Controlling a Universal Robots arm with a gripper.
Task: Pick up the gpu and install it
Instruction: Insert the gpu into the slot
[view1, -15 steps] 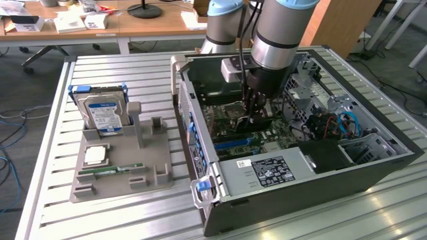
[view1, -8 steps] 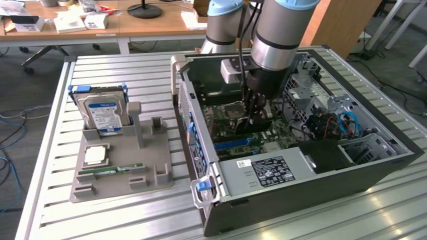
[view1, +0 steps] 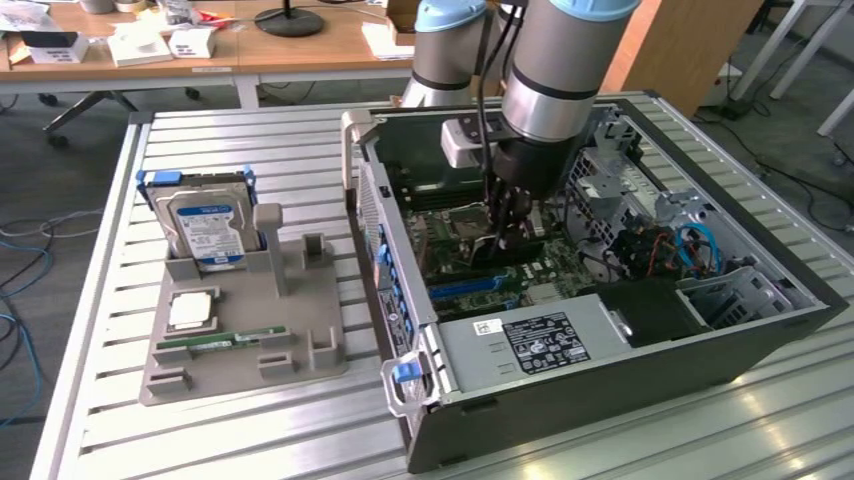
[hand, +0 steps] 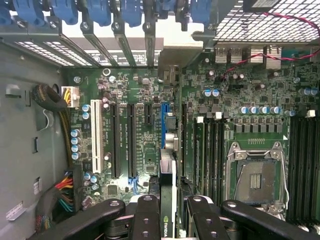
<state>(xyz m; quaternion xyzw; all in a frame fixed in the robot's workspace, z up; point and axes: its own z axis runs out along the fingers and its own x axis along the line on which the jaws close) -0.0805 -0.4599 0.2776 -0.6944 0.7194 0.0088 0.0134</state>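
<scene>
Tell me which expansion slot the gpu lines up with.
The blue slot: the gpu, edge-on in the gripper, sits in line with it; the white slot and black slots lie aside.

gpu (hand: 167, 192) partly cut off at wrist view's edge

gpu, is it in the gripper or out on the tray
In the gripper: the gpu stands edge-on, clamped between the fingers of the gripper, over the motherboard inside the case.

nvidia logo on gpu (hand: 167, 200)
</scene>
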